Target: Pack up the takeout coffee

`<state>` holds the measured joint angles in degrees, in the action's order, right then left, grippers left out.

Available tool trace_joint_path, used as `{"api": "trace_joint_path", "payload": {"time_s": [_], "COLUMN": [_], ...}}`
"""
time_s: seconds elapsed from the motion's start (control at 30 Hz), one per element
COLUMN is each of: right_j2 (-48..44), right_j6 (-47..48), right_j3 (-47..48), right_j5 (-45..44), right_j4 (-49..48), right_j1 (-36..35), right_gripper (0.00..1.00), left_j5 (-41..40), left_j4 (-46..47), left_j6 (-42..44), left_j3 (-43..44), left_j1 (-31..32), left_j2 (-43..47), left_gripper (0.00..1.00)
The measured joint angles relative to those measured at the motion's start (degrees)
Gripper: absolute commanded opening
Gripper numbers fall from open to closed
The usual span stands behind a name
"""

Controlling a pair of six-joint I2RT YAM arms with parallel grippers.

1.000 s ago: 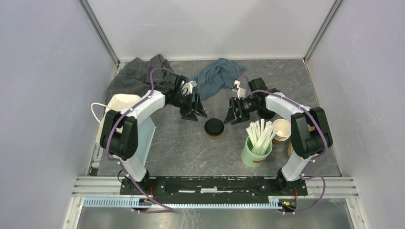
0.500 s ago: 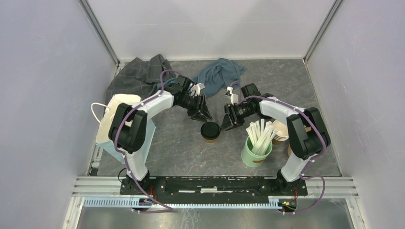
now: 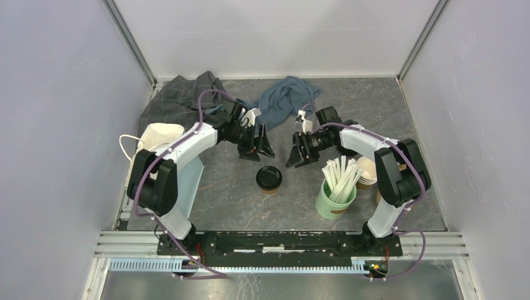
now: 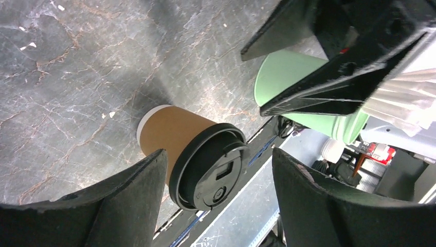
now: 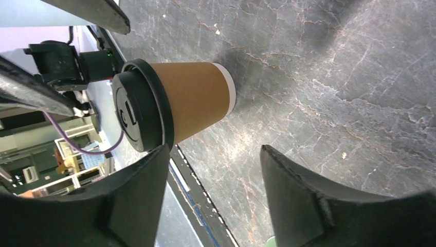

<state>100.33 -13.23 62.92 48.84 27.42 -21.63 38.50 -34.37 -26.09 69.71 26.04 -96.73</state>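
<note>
One takeout coffee, a brown kraft cup with a black sip lid, stands upright on the dark stone table. My left gripper is open just behind it on the left, and my right gripper is open behind it on the right. Neither touches it. In the left wrist view the cup shows ahead between the open fingers of the left gripper. In the right wrist view it sits ahead, towards the left finger of the right gripper. A second lidded cup is not clearly in view.
A green cup of wooden stirrers stands right of the coffee, with a stack of lidless cups behind the right arm. A white bag lies at left. Grey cloth and blue cloth lie at the back.
The lidded cup has shifted toward the near left. The right gripper has moved left. The left gripper swung in toward the cup, then drew back a little.
</note>
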Motion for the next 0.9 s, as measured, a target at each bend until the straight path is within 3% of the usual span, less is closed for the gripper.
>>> {"api": "trace_joint_path", "payload": {"time_s": [0.1,0.23,0.53,0.9], "right_j2": [0.0,0.0,2.3,2.6], "right_j6": [0.2,1.4,2.7,1.6], "right_j3": [0.1,0.5,0.9,0.8], "right_j5": [0.8,1.8,4.3,5.2], "right_j4": [0.2,0.9,1.1,-0.8], "right_j1": [0.0,-1.7,-4.6,-4.5], "right_gripper": [0.83,0.82,0.60,0.57], "left_j5": [0.1,0.5,0.5,-0.5], "left_j4": [0.0,0.2,1.5,1.7], "left_j6": [0.0,0.0,-1.2,-5.3], "left_j3": [-0.1,-2.4,-8.2,-13.6], "left_j1": [0.0,0.0,-0.5,-1.6], "left_j2": [1.9,2.0,3.5,11.3], "left_gripper": [0.76,0.66,0.73,0.40]}}
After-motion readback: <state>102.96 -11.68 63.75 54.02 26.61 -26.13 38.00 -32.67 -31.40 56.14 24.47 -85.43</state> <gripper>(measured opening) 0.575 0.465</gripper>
